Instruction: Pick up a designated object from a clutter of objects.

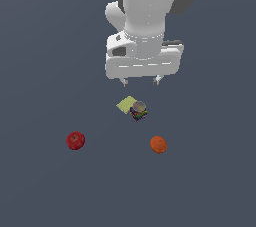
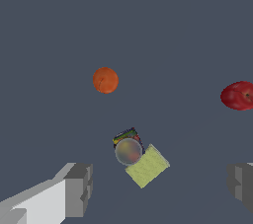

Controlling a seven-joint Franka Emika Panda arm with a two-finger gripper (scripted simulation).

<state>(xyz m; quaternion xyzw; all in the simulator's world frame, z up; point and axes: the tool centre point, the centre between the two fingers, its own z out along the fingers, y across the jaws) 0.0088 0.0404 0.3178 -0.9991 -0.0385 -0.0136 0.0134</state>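
Dark grey floor; gripper (image 1: 140,82) wide open, empty, prob. above can (image 1: 138,110). Stay over can, centre, descend.

No readable text; the can's (image 2: 127,145) print is blurred.

Count on dark grey surface (image 1: 40,191): four loose items.
- Red apple (image 1: 75,140): one.
- Orange fruit (image 1: 158,144): one.
- Flat yellow-green square piece (image 1: 126,104): one.
- Small multicoloured can (image 1: 138,111), grey top: one.

Wrist view confirms same four: apple (image 2: 238,95), orange fruit (image 2: 105,80), square piece (image 2: 148,167), can (image 2: 128,148).
Round fruit total: two. Non-fruit total: two.
Robot arm: one. Gripper (image 1: 140,81): one, two fingers.
Square piece possibly thin pad or sponge; render too coarse to tell.
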